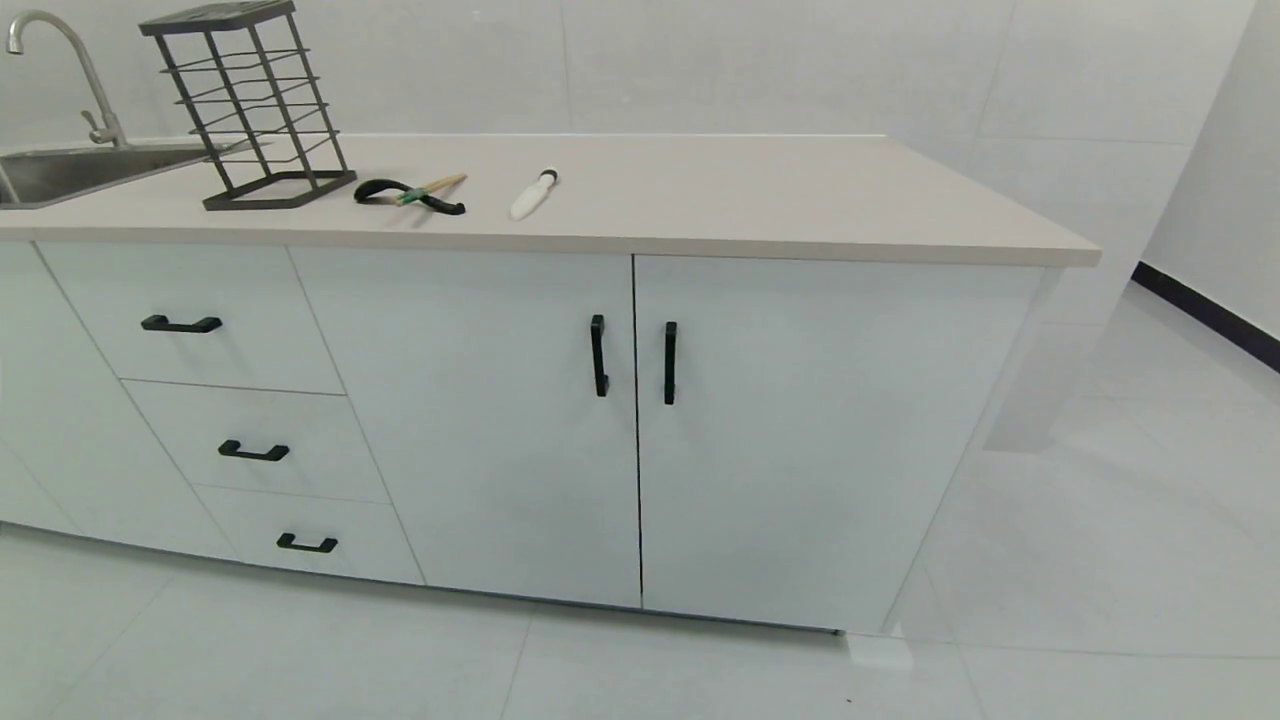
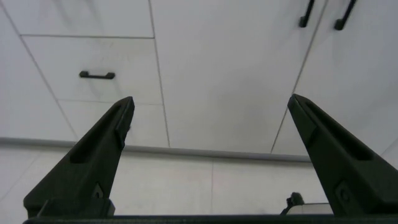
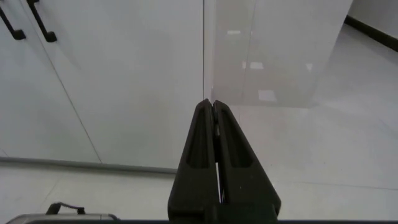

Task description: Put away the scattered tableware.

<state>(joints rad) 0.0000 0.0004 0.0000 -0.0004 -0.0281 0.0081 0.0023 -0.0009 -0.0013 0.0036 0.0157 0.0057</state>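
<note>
**Tableware [image 1: 408,195] loose on counter [image 1: 760,200]; L gripper [image 2: 211,101] spread wide, R gripper [image 3: 212,107] pinched closed**

L gripper: its two black fingers [image 2: 99,155] stand far apart w/ nothing btwn them. Beyond it are a white drawer front w/ a black drawer handle [image 2: 96,75] and the grey tiled floor [image 2: 205,186].

R gripper: fingers [image 3: 202,149] are pressed flat together to the tip and grip nothing. Beyond it are a white cabinet door [image 3: 124,81] and more floor.

Head view, moving outward:
- Two cabinet doors fill the centre of the frame. Each has a vertical black door handle [image 1: 598,355] beside the middle seam.
- Three stacked drawers [image 1: 200,320] sit at centre left, each w/ a horizontal black pull.
- The counter runs across the upper half of the frame, above the doors and drawers.

Tableware lies on the counter, upper left of centre:
- A black utensil [image 1: 372,190] w/ a curved shape.
- A wooden-handled utensil [image 1: 443,184] w/ a green band lies across the black one, touching it.
- A white utensil [image 1: 531,195] w/ a dark band near its far end lies just right of that pair, apart from both.

A black wire rack [image 1: 250,100] stands upright on the counter at upper left. It is just left of the black utensil and not touching it. At the far upper-left edge are a steel sink [image 1: 70,170] set into the counter and a curved faucet [image 1: 60,50] above it.
</note>
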